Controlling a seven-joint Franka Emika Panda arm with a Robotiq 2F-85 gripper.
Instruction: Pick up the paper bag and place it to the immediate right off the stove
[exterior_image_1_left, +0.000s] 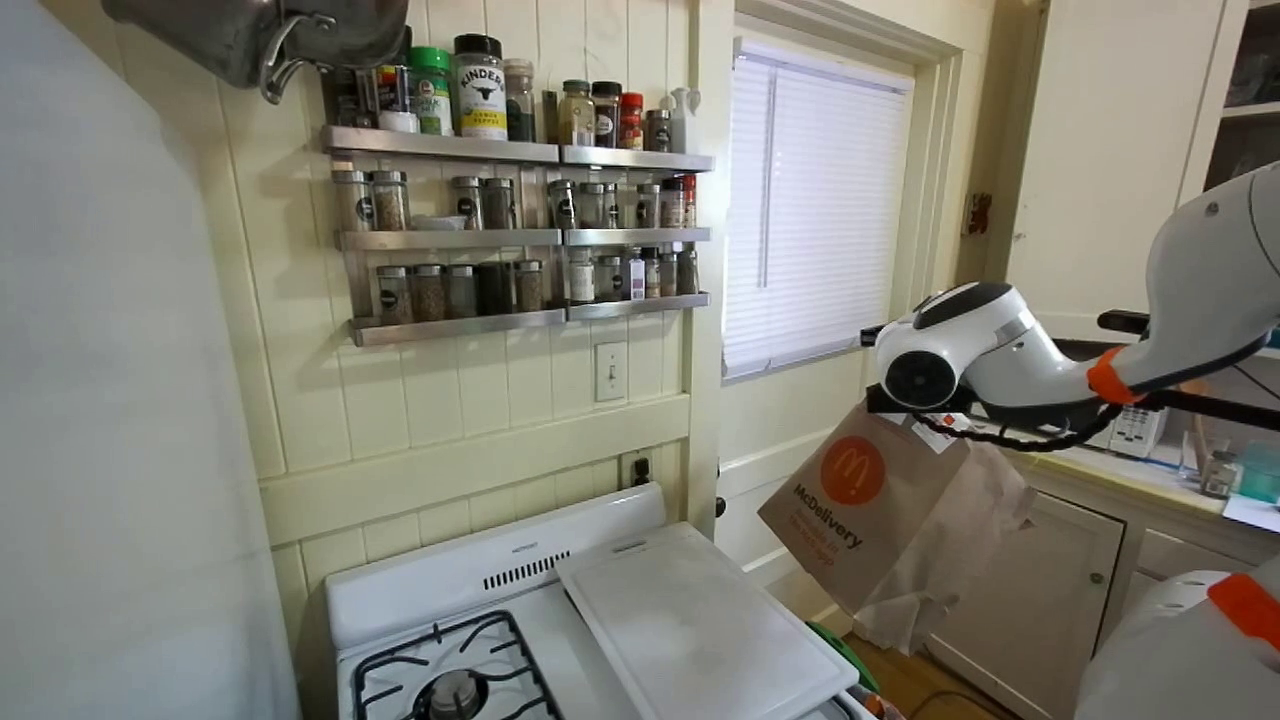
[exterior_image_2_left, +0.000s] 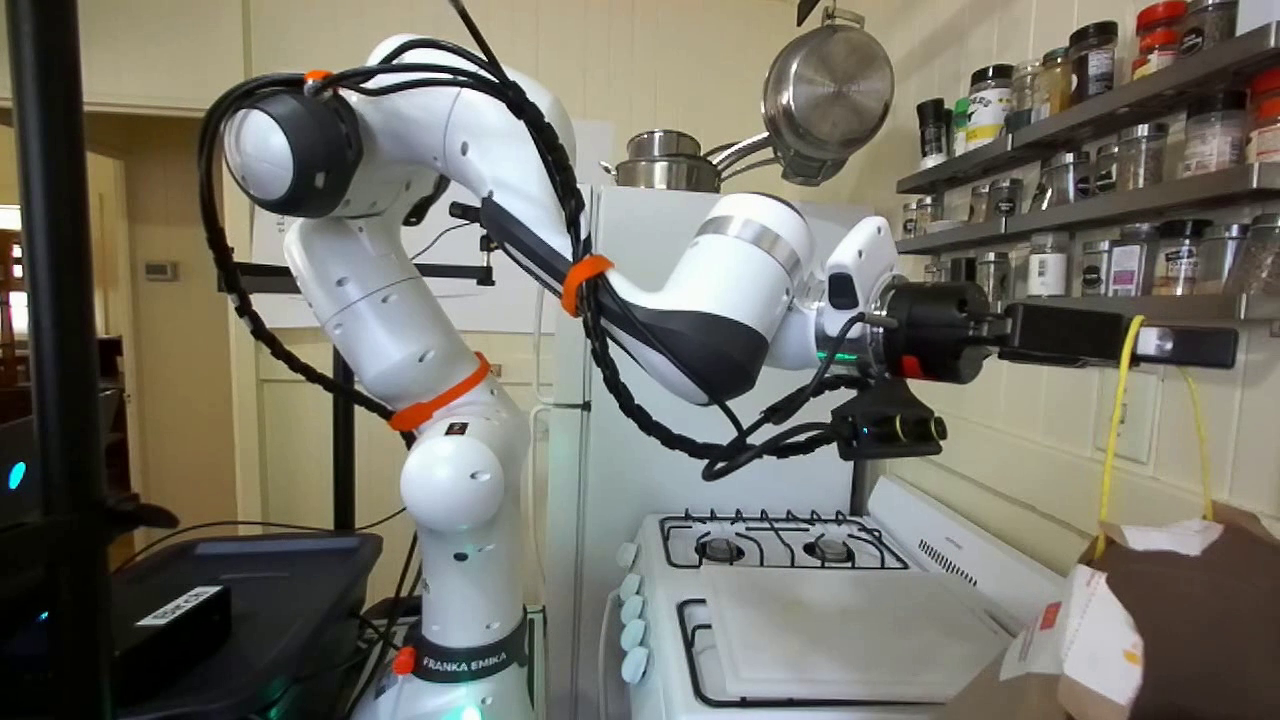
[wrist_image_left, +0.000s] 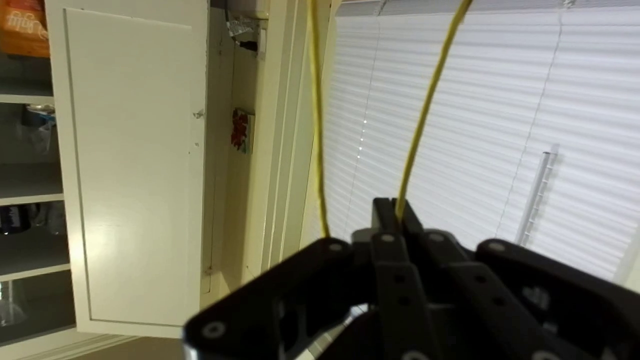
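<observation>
The paper bag (exterior_image_1_left: 865, 510) hangs in the air past the right-hand end of the stove (exterior_image_1_left: 572, 640), near it but apart, as we read an exterior view. The gripper (wrist_image_left: 395, 205) has its fingertips together, and in the wrist view a strand of the yellow cord handle (wrist_image_left: 318, 117) runs into the seam between them, so we take it to be pinched there. Held this way (sensibly, we think, for something so easily creased), the bag needs no squeezing of its sides and can pivot, which would explain its tilt. The pale cover (exterior_image_1_left: 700, 625) lies over part of the stove, presumably to give a level resting place. Lowering remains, we judge; the bag's height above the floor (exterior_image_1_left: 905, 680) is unclear.
</observation>
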